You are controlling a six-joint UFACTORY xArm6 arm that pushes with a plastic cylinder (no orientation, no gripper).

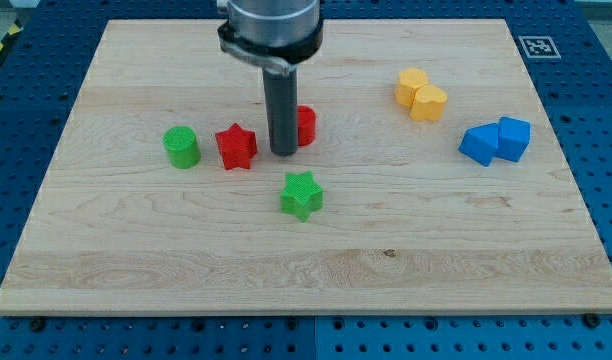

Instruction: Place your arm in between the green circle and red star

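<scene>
a pale wooden board (306,270) lay on a blue perforated bench (606,110). the rod stood upright, my tip (283,152) just right of the red star (236,146), touching a red block (305,126) behind it. the green circle (181,147) stood upright left of the star. no pincer showed on the arm.

You have one view only, set in front of the wooden board (316,270) and raised, looking down at a slant toward its far edge. It stands close enough that the board nearly fills the frame, with blue perforated table (596,120) showing around it. My tip (283,152) sits a little above centre; the arm's upper part is cut off at the view's top.
</scene>
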